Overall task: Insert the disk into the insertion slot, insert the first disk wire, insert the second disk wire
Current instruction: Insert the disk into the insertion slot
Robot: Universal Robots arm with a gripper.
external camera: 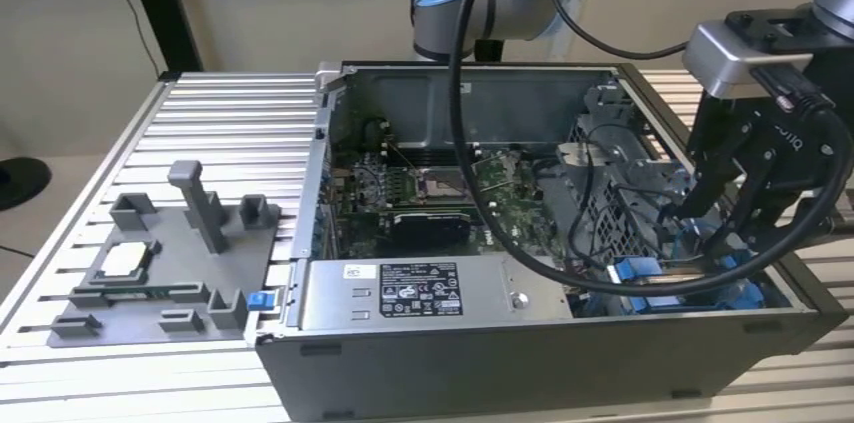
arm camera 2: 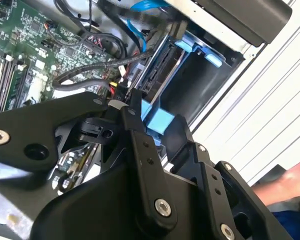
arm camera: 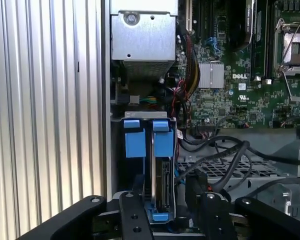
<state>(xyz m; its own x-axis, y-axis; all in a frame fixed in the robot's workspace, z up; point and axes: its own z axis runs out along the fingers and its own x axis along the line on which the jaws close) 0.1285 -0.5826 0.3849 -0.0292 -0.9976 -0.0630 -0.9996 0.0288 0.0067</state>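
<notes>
Open computer case [external camera: 534,363] on a slotted aluminium table [external camera: 227,113], with my gripper [external camera: 702,231] lowered into the case's corner at the exterior view's lower right. In the first wrist view the disk [arm camera: 162,175] stands on edge inside the insertion slot [arm camera: 140,116], with its blue carrier between my jaws. The jaws stand parted and astride it, with a gap showing on at least one side, so I judge that I am not clamping it. The first step therefore looks done or nearly so; how deep the disk sits I cannot tell. The neighbouring bay beside it is dark and looks vacant. A thin blue cable [arm camera 2: 131,27] and several black ones lie loose close to the slot. I see no plug seated at the disk, so I judge both wires are yet to go in. At the exterior view's middle are the motherboard [external camera: 441,183] and, in front of it, the labelled power-supply box [external camera: 400,293]. A grey parts fixture [external camera: 160,263] rests on the table at the exterior view's left. A plain beige wall and a black post [external camera: 160,3] stand behind. In the second wrist view, part of a person [arm camera 2: 285,185] shows beyond the case.
</notes>
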